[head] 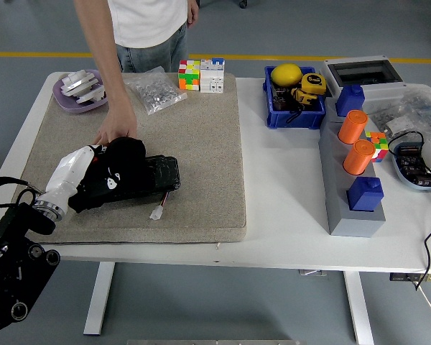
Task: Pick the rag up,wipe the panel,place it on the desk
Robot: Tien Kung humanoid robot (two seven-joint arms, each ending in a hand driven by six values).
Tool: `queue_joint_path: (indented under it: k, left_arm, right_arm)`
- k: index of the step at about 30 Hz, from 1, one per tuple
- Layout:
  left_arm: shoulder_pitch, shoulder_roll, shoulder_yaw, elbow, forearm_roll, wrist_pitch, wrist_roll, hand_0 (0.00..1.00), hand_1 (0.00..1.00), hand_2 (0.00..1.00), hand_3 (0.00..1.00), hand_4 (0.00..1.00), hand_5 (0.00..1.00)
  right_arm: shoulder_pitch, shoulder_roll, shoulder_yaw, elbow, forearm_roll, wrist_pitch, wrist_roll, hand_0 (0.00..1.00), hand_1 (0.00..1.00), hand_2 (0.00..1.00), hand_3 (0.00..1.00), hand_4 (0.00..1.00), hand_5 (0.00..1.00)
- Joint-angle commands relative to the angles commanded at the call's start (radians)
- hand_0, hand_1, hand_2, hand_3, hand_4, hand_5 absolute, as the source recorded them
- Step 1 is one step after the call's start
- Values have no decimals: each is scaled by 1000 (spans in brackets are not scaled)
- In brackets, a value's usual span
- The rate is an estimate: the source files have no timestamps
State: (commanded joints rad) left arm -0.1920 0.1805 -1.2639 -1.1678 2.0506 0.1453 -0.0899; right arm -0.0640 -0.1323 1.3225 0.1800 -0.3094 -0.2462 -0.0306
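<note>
The left hand (93,169) presses the black rag (118,169) onto the black panel (147,176), which lies near the front left edge of the beige mat (201,144) on the white bench (287,187). Its fingers appear curled into the rag, though the cloth hides them. A person's hand (115,129) rests at the panel's far edge. Right of the panel the mat is open. The floor is grey.
</note>
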Motion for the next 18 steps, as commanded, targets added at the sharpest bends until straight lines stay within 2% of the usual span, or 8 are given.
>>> queue_joint_path:
  k: [8,18]
  left_arm:
    - [-51,-7,101,19,-5,-1,3,261,311,545,523,554,2]
    - [-101,-14,215,6,-10,-3,12,263,311,545,522,557,2]
  right_arm:
    - [4,-1,-8,0,4,3,-2,814,673,680,595,979,452]
    - [6,0,-18,0,13,5,-2,814,673,682,595,979,452]
